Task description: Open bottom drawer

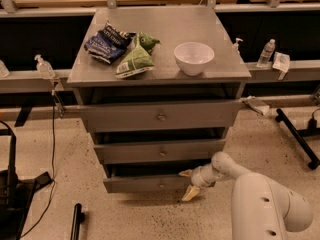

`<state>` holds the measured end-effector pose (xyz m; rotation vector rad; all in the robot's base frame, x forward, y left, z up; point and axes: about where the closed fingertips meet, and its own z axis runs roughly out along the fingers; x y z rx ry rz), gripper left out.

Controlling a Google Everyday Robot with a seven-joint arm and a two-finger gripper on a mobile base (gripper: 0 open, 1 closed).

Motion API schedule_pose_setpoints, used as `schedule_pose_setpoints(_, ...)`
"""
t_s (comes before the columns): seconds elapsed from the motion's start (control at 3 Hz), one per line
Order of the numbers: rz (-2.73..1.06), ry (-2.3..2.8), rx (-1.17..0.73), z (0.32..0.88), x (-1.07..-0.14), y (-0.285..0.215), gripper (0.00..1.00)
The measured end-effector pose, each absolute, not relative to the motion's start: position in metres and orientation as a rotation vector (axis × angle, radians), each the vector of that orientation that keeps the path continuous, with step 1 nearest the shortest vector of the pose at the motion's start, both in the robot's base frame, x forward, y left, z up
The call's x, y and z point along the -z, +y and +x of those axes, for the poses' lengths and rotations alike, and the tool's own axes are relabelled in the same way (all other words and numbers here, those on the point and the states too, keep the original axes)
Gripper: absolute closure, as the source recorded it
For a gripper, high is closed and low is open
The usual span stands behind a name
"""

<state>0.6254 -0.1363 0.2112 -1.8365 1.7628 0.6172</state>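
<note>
Camera view, at 5 o'clock: claw (189,183) spread wide at right end of bottom drawer (145,184), front slightly out; nothing gripped.

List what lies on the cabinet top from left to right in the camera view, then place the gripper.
blue snack bag → green bags → white bowl. The gripper is lower down, at the right end of the bottom drawer front.

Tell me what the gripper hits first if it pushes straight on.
Probably the bottom drawer, at the right end of its front: the gripper, down by that end, points at it, though depth is unclear.
</note>
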Motion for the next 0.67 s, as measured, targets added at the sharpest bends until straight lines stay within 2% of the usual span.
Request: schedule_pose_setpoints(0.67,-1.82,1.768,-0.585,0.65,-0.198,-0.142,0.27)
